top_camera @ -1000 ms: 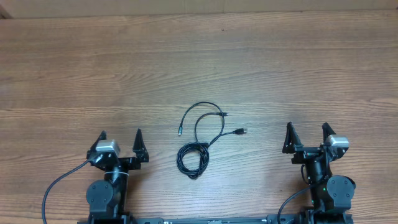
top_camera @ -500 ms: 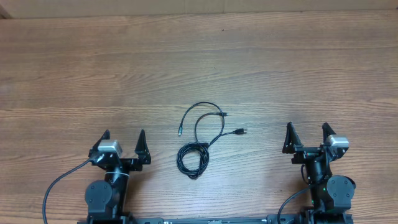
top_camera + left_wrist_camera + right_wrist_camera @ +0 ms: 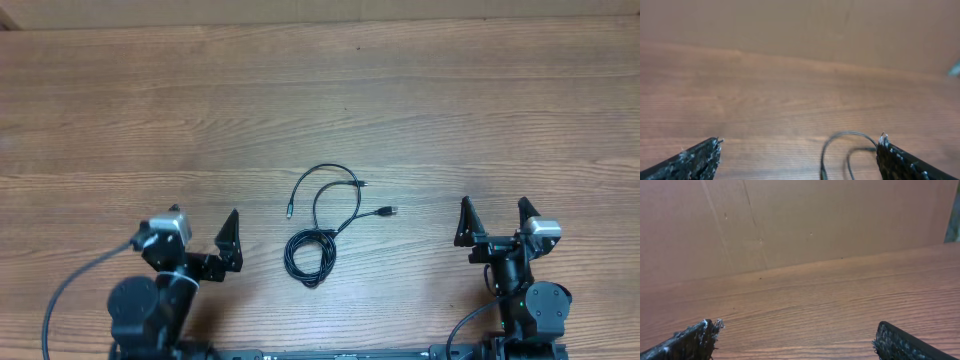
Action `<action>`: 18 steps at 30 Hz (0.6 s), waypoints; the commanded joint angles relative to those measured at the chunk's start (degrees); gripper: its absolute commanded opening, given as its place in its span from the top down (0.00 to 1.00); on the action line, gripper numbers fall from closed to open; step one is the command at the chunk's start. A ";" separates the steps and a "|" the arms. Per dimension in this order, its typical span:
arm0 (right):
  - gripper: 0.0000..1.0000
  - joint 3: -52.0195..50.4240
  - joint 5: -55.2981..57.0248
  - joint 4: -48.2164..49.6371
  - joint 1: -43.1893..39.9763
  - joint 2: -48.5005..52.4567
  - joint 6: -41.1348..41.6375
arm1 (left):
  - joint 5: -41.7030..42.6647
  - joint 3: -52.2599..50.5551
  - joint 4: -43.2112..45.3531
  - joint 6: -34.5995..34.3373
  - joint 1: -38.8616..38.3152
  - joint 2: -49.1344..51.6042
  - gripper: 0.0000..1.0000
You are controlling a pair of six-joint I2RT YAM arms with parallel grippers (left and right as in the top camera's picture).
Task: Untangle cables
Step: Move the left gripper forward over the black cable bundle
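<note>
The cables (image 3: 322, 222) lie mid-table as a tangle of thin black cords: a tight coil at the near end (image 3: 308, 256), loose loops behind it, and plug ends (image 3: 389, 211) pointing right and toward the near edge. My left gripper (image 3: 200, 236) is open to the left of the coil, apart from it. In the left wrist view its open jaws (image 3: 800, 140) frame bare wood, with a curve of cable (image 3: 845, 132) just by the right fingertip (image 3: 883, 137). My right gripper (image 3: 493, 213) stands open at the right, away from the cables. The right wrist view (image 3: 799, 326) holds only wood between the jaws.
A wooden table (image 3: 320, 110) stretches far beyond the cables. A brown cardboard wall (image 3: 790, 220) rises at its far edge. Both arm bases sit at the near edge, with a thick black arm wire (image 3: 70, 290) curving off the left one.
The left arm has swung, its base link moving left and its gripper now angling right toward the cables. The right arm and the cables have not moved.
</note>
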 commanded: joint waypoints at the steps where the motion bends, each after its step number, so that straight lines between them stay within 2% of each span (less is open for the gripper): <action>1: 0.00 -0.61 0.31 0.20 0.09 -0.61 -0.46 | 5.40 7.32 -2.08 -0.37 0.52 7.98 0.00; 4: 0.00 -0.61 0.33 0.20 0.09 -0.61 -0.46 | 10.47 16.09 -6.86 -0.39 0.52 17.33 0.00; 10: 0.00 -0.61 0.33 0.20 0.09 -0.61 -0.44 | 12.39 29.16 -20.81 -0.31 -0.61 28.30 0.00; 15: 0.00 -0.61 0.33 0.20 0.09 -0.61 -0.44 | 27.54 31.69 -21.73 -0.39 -1.33 33.55 0.01; 18: 0.00 -0.61 0.33 0.20 0.09 -0.61 -0.46 | 31.45 31.69 -22.43 -0.90 -1.36 36.37 0.01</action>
